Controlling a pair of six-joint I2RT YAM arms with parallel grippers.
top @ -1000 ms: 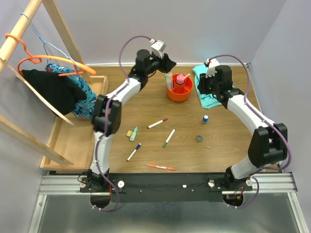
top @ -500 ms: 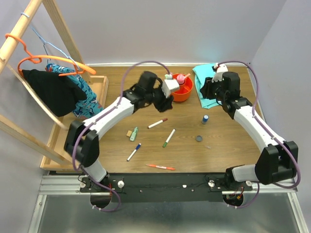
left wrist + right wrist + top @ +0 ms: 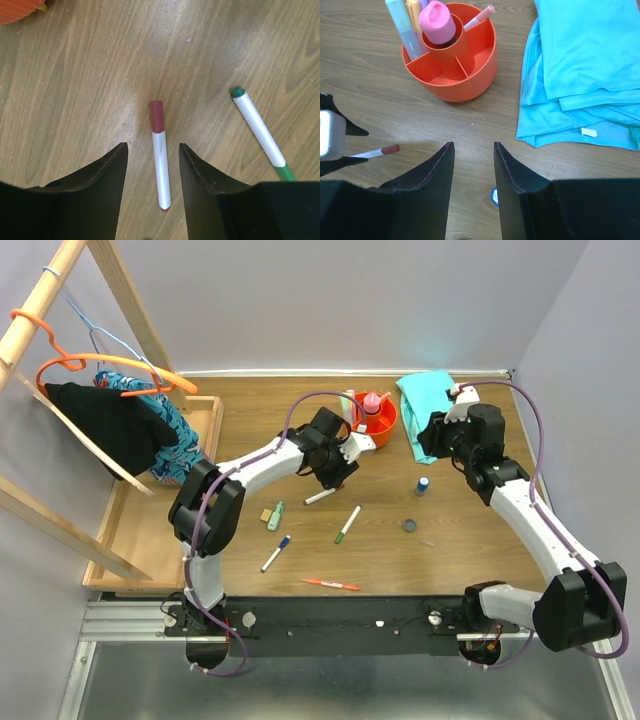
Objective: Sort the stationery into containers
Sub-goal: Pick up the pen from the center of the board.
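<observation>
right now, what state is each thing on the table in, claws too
red marker: capped, lying flat
left claw: open, straddling the red marker, not touching it
right claw: open, empty
green marker: capped, lying flat
orange tub: upright, partly filled
pink bottle: capped, upright in the tub's middle cup
blue-capped bottle: upright, outside the tub
teal cloth: loosely folded

Orange tub (image 3: 466, 86), teal cloth (image 3: 585, 50)

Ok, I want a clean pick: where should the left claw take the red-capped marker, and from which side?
Take the red-capped marker on its white barrel, mid-length, from straight above. It lies flat on the table, bare wood along both sides, lengthwise between the fingers of the open left claw, which would close across it.
</observation>
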